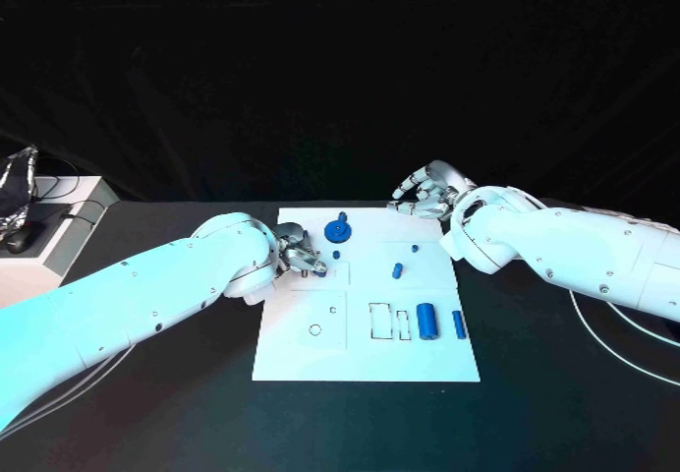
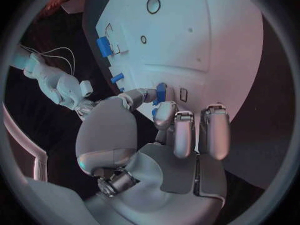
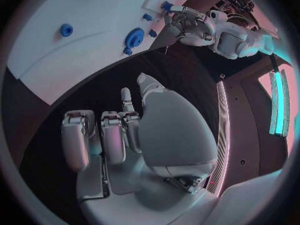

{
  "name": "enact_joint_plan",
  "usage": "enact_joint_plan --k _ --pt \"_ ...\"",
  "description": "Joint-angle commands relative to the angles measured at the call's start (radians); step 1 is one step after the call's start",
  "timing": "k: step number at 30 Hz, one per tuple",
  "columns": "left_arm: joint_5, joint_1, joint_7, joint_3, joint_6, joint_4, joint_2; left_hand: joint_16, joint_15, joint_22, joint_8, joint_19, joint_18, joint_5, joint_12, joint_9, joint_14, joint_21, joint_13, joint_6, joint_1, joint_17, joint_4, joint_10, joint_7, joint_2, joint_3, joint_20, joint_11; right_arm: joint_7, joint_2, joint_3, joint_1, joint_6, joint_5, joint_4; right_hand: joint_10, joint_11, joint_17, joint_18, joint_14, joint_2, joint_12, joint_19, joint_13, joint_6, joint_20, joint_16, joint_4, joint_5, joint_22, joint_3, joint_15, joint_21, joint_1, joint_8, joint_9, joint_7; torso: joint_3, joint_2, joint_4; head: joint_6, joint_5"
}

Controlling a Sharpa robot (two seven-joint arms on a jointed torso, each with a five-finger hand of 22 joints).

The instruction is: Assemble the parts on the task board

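The left hand [image 1: 295, 258] is pinching a small blue part [image 2: 160, 92] right over the white task board's [image 1: 366, 362] left edge. The right hand [image 1: 425, 191] is parked off the board's far right corner, fingers loosely curled, holding nothing. A blue gear [image 1: 337, 231] sits near the board's far edge.

White task board [image 1: 298, 354] – blue parts [image 1: 426, 320] – on black table [image 1: 170, 393]
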Motion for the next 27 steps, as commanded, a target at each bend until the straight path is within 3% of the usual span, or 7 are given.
enact_joint_plan --k 1,27 --pt "-0.017 -0.003 -0.006 -0.002 0.006 0.000 0.000 0.003 -0.007 0.066 0.026 0.009 -0.017 -0.005 0.002 0.212 0.107 0.005 0.002 0.077 0.017 0.263 -0.094 0.006 -0.073 0.028 0.088 -0.001 -0.002 0.007 0.000 0.000 0.000 0.002 -0.010 0.001 0.053 -0.002 0.193 -0.003 0.088 -0.004 -0.003 0.069 0.210 -0.009 -0.001 -0.006 0.000 0.005 0.221 0.008 -0.002 -0.007 -0.007 0.006 0.001 0.000 0.0002 0.000 0.0000 0.000 0.000" --pt "-0.042 -0.003 -0.008 -0.002 0.040 0.000 0.005 0.003 -0.008 0.068 0.023 0.011 -0.017 -0.013 -0.001 0.210 0.107 0.005 0.000 0.085 0.011 0.263 -0.089 0.012 -0.075 0.026 0.066 -0.003 -0.003 0.006 0.000 0.000 -0.001 0.004 -0.010 -0.001 0.053 -0.002 0.193 -0.003 0.088 -0.005 -0.003 0.069 0.210 -0.010 -0.001 -0.006 0.000 0.008 0.221 0.011 -0.002 -0.007 -0.011 0.008 0.005 -0.001 0.0010 0.000 -0.0001 -0.004 0.003"
